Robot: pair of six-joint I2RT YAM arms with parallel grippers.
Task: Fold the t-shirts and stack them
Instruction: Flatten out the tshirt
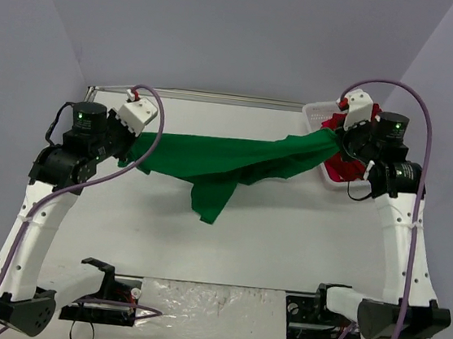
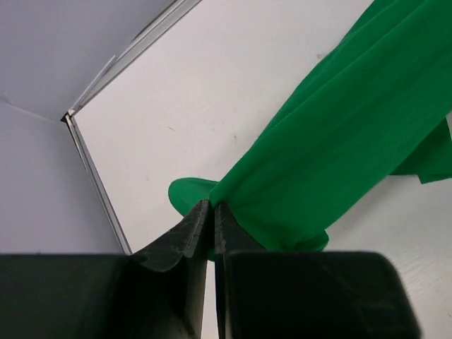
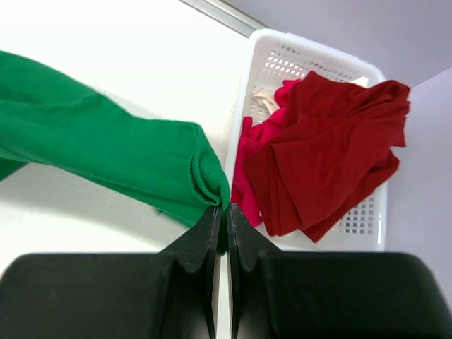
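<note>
Fingers of left gripper point(image 2: 212, 206): closed down to a thin slit, with a bunched corner of the green t-shirt point(image 1: 219, 159) pinched between the tips.
Fingers of right gripper point(image 3: 220, 210): likewise pressed almost together, with the opposite gathered end of the same shirt clamped at the tips.
Green t-shirt: held up and stretched between both arms across the far half of the table point(image 1: 284, 241). It sags in the middle and one loose flap hangs down toward the surface. Whether that flap touches the table cannot be made out from above.
Red t-shirt point(image 3: 325, 155): left crumpled in the white basket point(image 3: 282, 60), untouched by either gripper.
Basket: set at the table's far right corner, just beside the right gripper. A brighter pink cloth point(image 3: 247, 176) is seen beneath the red one.
</note>
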